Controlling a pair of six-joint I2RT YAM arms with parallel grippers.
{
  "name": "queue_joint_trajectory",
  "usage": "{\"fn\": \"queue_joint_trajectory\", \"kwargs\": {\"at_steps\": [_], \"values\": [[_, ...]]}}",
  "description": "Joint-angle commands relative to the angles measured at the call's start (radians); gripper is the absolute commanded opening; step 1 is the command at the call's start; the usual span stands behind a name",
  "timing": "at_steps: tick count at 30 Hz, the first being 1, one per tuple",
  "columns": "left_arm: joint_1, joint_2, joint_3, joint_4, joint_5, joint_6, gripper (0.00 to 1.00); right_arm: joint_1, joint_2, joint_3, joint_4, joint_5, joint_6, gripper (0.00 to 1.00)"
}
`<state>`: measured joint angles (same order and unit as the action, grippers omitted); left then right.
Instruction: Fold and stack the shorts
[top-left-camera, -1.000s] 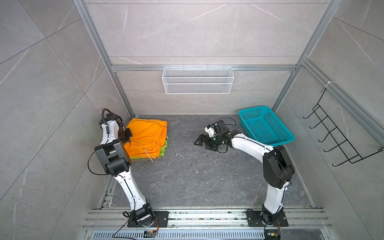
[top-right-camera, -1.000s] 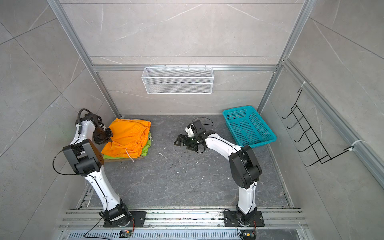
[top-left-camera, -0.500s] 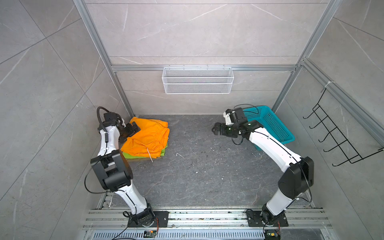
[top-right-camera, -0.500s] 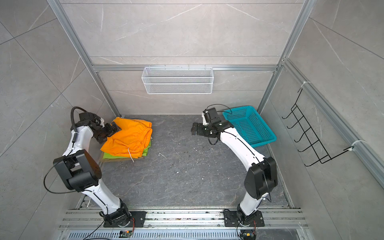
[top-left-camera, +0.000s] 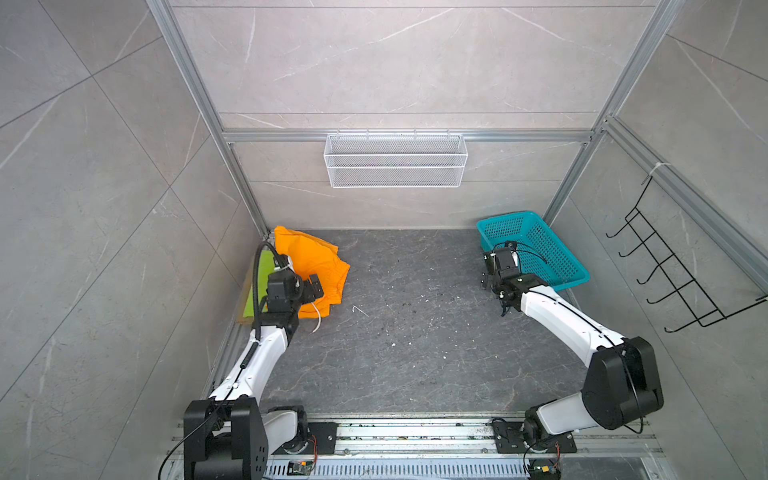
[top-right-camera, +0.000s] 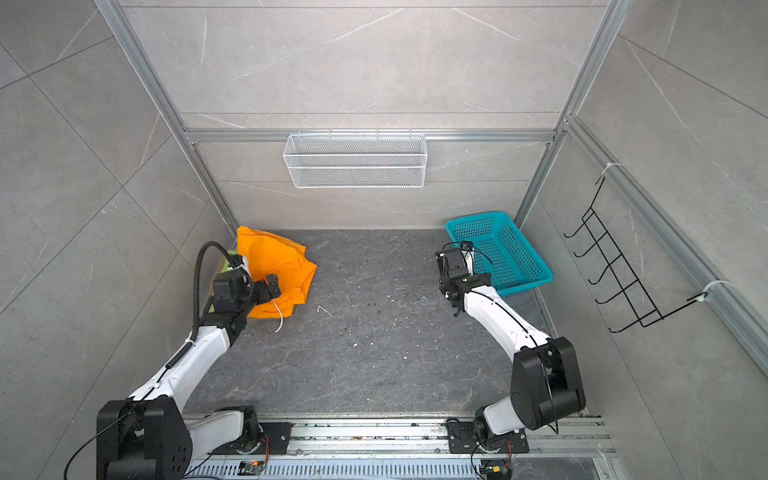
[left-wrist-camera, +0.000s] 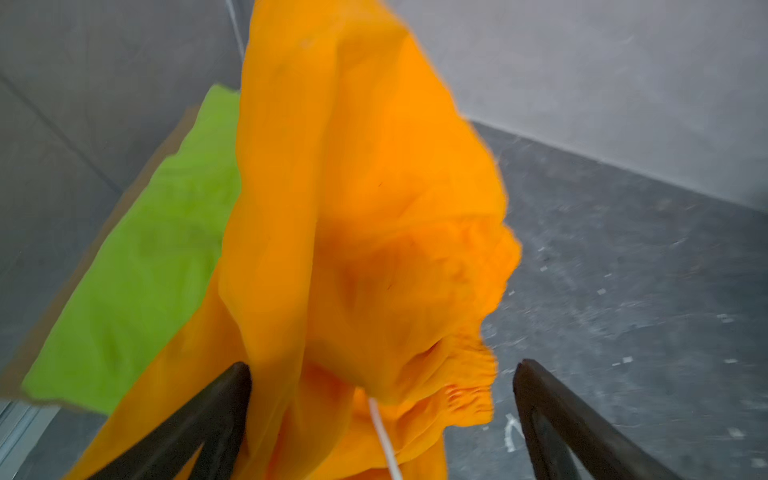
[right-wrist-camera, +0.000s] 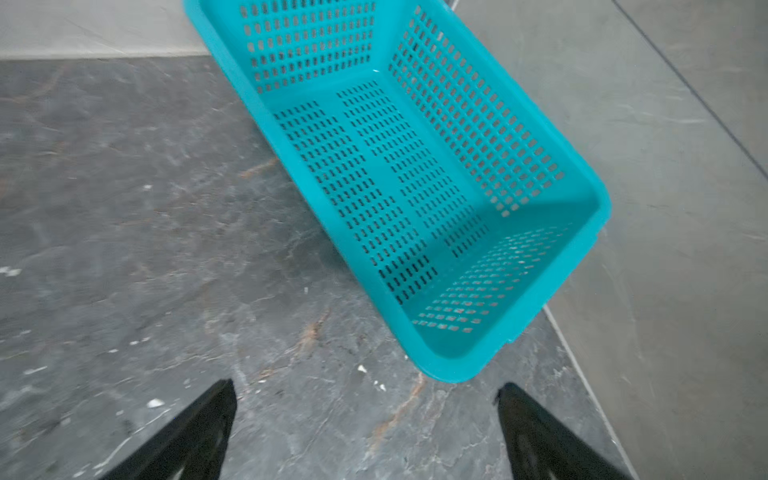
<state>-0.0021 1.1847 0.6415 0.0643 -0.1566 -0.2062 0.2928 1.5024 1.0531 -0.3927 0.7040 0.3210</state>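
The orange shorts (top-left-camera: 309, 266) (top-right-camera: 274, 259) (left-wrist-camera: 365, 187) lie rumpled on top of the pile in the far left corner, one part leaning up against the wall. Their white drawstring (top-left-camera: 318, 322) trails toward the front. Under them lie the lime green shorts (top-left-camera: 259, 286) (left-wrist-camera: 137, 270), and a khaki edge (top-left-camera: 242, 319) shows at the bottom. My left gripper (top-left-camera: 312, 286) (top-right-camera: 272, 284) (left-wrist-camera: 382, 368) is open over the near edge of the orange shorts, holding nothing. My right gripper (top-left-camera: 488, 272) (top-right-camera: 444, 274) (right-wrist-camera: 366, 384) is open and empty above the floor, beside the basket.
An empty teal basket (top-left-camera: 569, 253) (top-right-camera: 478, 218) (right-wrist-camera: 453, 372) stands at the far right by the wall. A white wire shelf (top-left-camera: 395, 160) hangs on the back wall. A black hook rack (top-left-camera: 681, 270) is on the right wall. Small white specks dot the dark floor (top-left-camera: 415, 332).
My left gripper opened, let go of the orange shorts and moved up and to the right; the shorts now lie more rumpled. My right arm swung right to the basket's side, still open.
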Motion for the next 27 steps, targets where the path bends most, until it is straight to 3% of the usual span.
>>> {"fn": "queue_joint_trajectory", "kwargs": {"at_steps": [1,6,8,18,22,27], "values": [[-0.002,0.021,-0.055,0.193,-0.207,0.051,1.00,-0.001,0.019,-0.092,0.142,0.164,0.023,1.00],[-0.002,0.129,-0.199,0.392,-0.182,0.050,1.00,0.000,0.015,-0.253,0.371,0.246,-0.021,1.00],[-0.003,0.160,-0.161,0.341,-0.160,0.071,1.00,-0.001,0.009,-0.307,0.466,0.261,-0.058,1.00],[-0.001,0.210,-0.164,0.461,-0.071,0.164,1.00,0.000,-0.021,-0.505,0.865,0.206,-0.150,1.00],[0.021,0.283,-0.250,0.725,-0.022,0.191,1.00,0.000,-0.052,-0.559,0.956,0.200,-0.176,1.00],[0.031,0.289,-0.222,0.663,0.011,0.188,1.00,0.001,-0.063,-0.606,1.062,0.221,-0.200,1.00]]}}
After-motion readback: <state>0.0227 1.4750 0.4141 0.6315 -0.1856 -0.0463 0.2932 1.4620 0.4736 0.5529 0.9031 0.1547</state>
